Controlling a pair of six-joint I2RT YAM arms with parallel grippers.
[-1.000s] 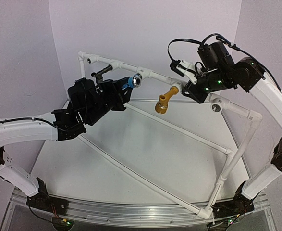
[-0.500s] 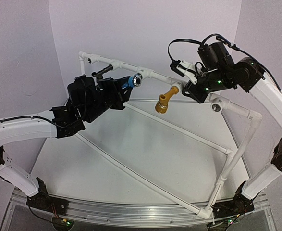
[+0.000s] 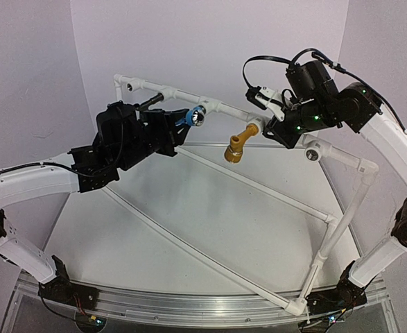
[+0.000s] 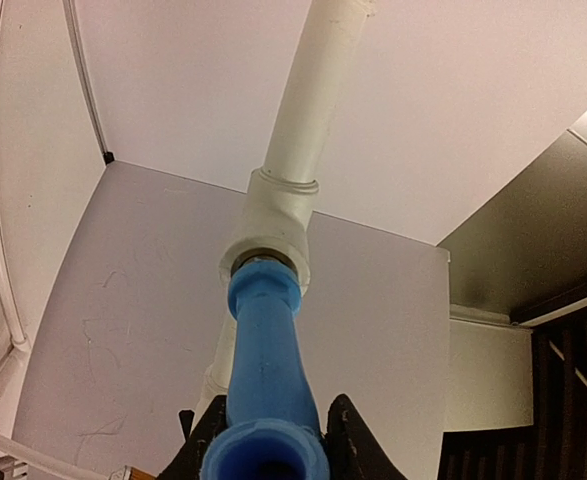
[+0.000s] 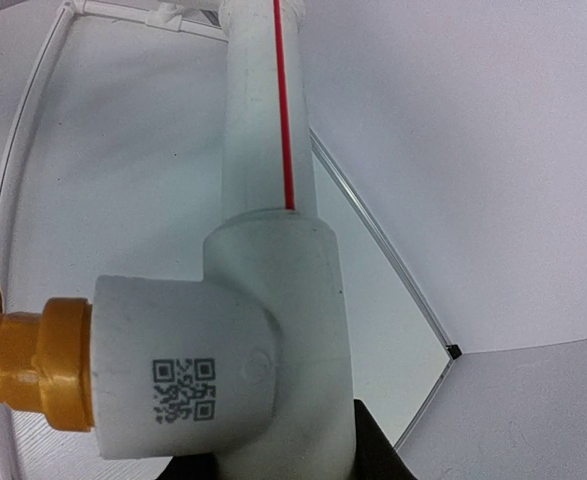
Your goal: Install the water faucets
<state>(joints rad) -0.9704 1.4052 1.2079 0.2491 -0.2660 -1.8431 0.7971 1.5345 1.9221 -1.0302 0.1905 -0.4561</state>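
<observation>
Left gripper (image 4: 263, 445): you have it clamped on the blue faucet (image 4: 263, 350), plugged into the pipe frame (image 4: 303, 110).
Right gripper (image 5: 288, 455): clamped on that frame's fitting (image 5: 273, 330), yellow faucet (image 5: 23, 355) in its socket.

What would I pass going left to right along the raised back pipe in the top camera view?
Corner socket → black faucet → blue faucet → mustard-yellow faucet → open elbow socket.
</observation>
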